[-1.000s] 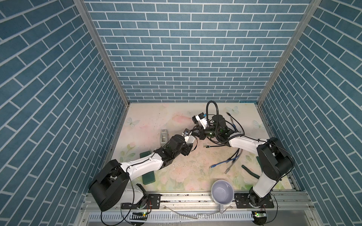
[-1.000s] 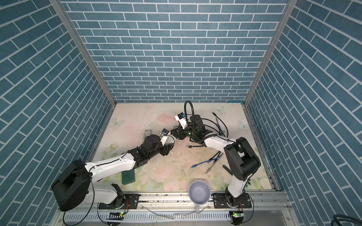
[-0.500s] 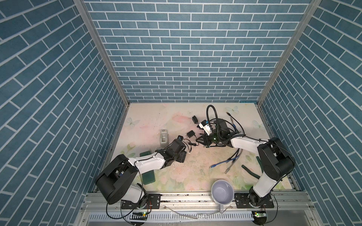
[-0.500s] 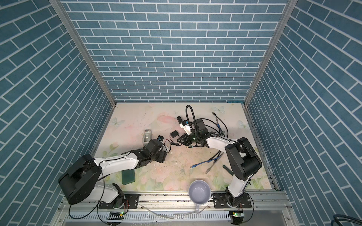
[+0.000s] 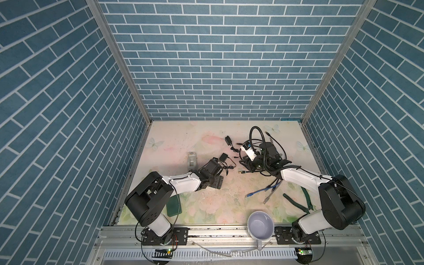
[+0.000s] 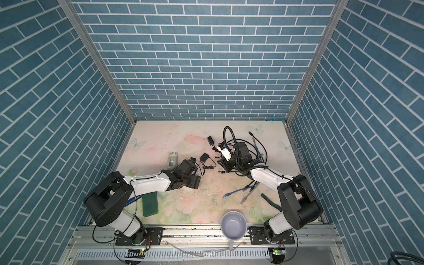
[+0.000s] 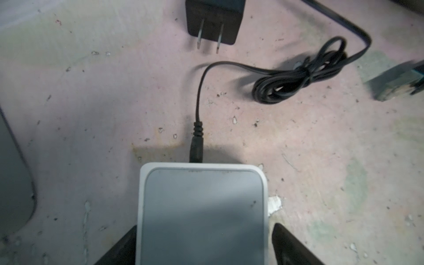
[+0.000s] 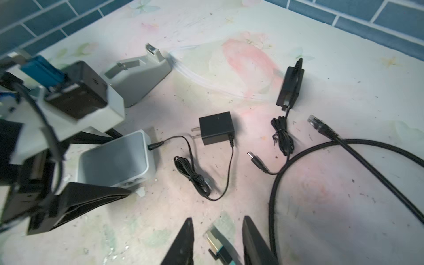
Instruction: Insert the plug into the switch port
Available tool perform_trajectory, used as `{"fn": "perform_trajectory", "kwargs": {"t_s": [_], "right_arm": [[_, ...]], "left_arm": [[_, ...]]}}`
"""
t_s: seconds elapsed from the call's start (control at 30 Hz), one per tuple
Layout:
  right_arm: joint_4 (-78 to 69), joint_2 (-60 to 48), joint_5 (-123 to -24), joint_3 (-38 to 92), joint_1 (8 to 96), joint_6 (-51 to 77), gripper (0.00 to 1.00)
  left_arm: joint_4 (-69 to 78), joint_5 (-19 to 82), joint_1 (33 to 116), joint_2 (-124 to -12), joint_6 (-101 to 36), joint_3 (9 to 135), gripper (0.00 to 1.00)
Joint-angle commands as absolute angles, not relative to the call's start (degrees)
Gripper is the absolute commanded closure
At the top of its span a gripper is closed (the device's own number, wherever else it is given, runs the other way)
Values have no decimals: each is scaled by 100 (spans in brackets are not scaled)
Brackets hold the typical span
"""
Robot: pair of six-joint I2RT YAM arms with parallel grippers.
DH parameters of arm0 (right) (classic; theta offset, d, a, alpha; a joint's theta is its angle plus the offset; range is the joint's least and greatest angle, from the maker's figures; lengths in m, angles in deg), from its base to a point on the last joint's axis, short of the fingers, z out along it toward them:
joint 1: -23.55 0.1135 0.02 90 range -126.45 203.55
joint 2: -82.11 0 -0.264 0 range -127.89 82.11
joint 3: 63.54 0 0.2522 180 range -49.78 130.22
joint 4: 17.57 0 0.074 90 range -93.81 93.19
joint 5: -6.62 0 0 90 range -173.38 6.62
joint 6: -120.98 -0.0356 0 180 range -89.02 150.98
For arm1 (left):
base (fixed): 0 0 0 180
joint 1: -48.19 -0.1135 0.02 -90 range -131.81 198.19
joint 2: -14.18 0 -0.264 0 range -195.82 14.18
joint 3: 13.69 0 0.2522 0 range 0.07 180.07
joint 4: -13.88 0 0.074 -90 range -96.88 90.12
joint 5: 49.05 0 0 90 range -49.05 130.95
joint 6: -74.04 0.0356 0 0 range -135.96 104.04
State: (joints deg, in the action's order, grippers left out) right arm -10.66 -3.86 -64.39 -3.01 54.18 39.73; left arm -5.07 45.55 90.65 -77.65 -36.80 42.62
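Left hand (image 7: 204, 226) now lower, wide astride switch (image 7: 202, 206), plug (image 7: 196, 149) at its port; right hand (image 8: 218, 218) half-spread.

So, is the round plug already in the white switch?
Yes, in the left wrist view the plug has its tip sunk into the edge of the switch, with no gap between them.

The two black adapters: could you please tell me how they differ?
The square adapter has its round plug in the switch; the long adapter has its round plug lying loose. The square adapter is squat, the long adapter narrower. Both are black with bundled cords.
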Motion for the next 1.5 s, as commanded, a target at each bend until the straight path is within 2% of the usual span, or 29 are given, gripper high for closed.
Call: {"fn": "perform_trajectory", "kwargs": {"t_s": [0.0,0.17,0.43,0.6,0.77,0.9,1.03,1.27,1.47], "right_arm": [[-1635,-280,-7089,-346,5379,4566,65],[-2120,-100,-7021,-374,5307,4623,64],[-1818,-105,-6944,-7,5233,5251,65],[-1652,-212,-6931,-51,5194,6383,65],[-647,-327,-6597,43,5168,7398,65],[613,-480,-5735,287,5119,7991,66],[1384,-913,-5600,557,5106,8248,70],[1382,-1435,-5859,603,5106,8514,71],[1193,-1672,-5850,637,5107,8635,71]], "left_arm": [[-600,4392,9038,-7758,-3750,4100,0],[-146,4481,9043,-7270,-3593,3829,0],[349,4939,9039,-6386,-3273,3437,0],[593,5105,9008,-5905,-3460,3099,0],[777,5284,8970,-5685,-3670,2816,0],[909,5496,8959,-5596,-3771,2627,0],[1131,5773,8946,-5295,-3795,2363,1],[1215,5856,8786,-4714,-3741,1995,0],[997,5778,8722,-4697,-3785,2038,0]]}}
